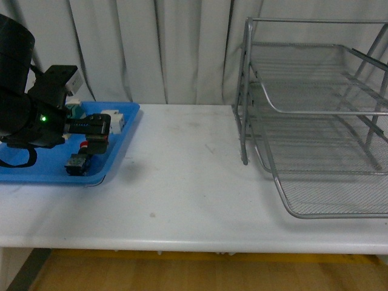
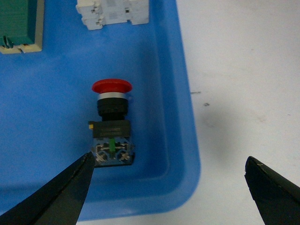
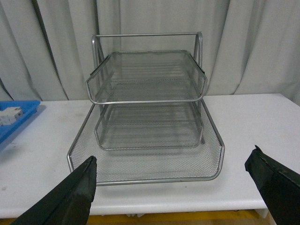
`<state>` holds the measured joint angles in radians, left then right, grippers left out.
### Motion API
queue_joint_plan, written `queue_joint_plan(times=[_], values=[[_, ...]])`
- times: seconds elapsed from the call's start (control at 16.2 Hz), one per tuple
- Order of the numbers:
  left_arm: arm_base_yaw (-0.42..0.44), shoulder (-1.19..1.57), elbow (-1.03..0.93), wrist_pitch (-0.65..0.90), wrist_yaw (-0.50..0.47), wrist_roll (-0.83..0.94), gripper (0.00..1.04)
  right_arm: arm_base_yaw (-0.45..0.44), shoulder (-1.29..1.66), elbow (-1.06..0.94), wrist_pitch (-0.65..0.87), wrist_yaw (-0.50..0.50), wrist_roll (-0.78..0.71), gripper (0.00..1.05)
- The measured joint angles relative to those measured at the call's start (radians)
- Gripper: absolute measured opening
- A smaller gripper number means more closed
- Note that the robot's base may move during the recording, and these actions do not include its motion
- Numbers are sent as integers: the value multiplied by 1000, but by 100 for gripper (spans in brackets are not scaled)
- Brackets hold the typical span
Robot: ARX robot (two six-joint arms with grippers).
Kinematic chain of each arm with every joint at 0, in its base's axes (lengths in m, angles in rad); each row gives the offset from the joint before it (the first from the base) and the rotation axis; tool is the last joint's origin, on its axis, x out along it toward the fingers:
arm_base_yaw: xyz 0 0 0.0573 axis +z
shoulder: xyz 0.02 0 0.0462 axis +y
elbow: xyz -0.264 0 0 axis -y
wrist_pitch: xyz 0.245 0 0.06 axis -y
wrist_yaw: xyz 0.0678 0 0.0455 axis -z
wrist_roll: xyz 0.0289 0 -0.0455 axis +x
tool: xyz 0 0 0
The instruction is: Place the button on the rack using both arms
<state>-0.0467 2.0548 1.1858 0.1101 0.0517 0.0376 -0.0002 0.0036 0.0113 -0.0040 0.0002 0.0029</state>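
Light's soft and flat everywhere, only faint shadows on the bench (image 1: 194,194) under the rack (image 1: 339,194). Front view's kinda dull and grainy. In both wrist views the fingers (image 2: 51,197) are near-black and fuzzy-edged, stuff beyond them looks sharper.

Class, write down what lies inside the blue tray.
Inside the blue tray lie the red-capped button on its side, a white terminal block and a green-and-cream component. In the front view the left arm covers the tray's left part, so anything there is hidden.
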Motion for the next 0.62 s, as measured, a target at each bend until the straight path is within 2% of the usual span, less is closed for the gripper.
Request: queue_joint_plan(times=[0.18, 0.43, 0.62], values=[[35, 74, 80, -40, 14, 23, 98, 0, 0, 0, 0, 0, 0, 98], [55, 146, 149, -53, -48, 39, 98, 0, 0, 0, 0, 0, 0, 98], [54, 181, 186, -69, -45, 42, 98, 0, 0, 0, 0, 0, 0, 98]])
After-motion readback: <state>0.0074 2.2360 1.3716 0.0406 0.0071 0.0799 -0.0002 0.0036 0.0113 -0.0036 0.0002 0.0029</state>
